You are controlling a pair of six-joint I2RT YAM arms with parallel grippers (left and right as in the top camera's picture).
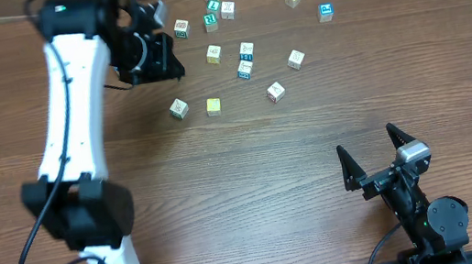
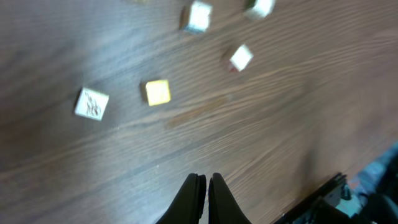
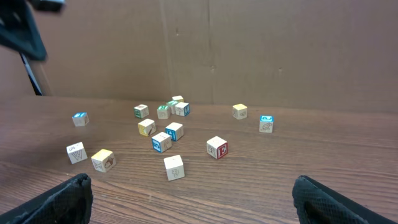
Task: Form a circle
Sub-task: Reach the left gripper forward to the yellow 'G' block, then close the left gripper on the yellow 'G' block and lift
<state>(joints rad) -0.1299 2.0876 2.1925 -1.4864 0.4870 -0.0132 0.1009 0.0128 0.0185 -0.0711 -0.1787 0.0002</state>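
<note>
The small cubes for the circle lie spread in a loose arc on the wooden table. They are a whitish cube (image 1: 179,108), a pale yellow cube (image 1: 213,106), a whitish cube (image 1: 276,92) and another whitish cube (image 1: 296,59). My left gripper (image 1: 174,69) hovers just behind the arc's left end, shut with nothing between its fingers. In the left wrist view the left gripper (image 2: 203,177) has the whitish cube (image 2: 91,103) and the yellow cube (image 2: 157,92) ahead of it. My right gripper (image 1: 366,141) stands open and empty near the front right, well short of the cubes (image 3: 174,167).
Several more cubes with blue or green faces lie behind the arc, around the middle (image 1: 245,61) and at the back (image 1: 214,5), plus a blue-faced one (image 1: 325,12) at the right. A cardboard wall (image 3: 249,50) closes the far side.
</note>
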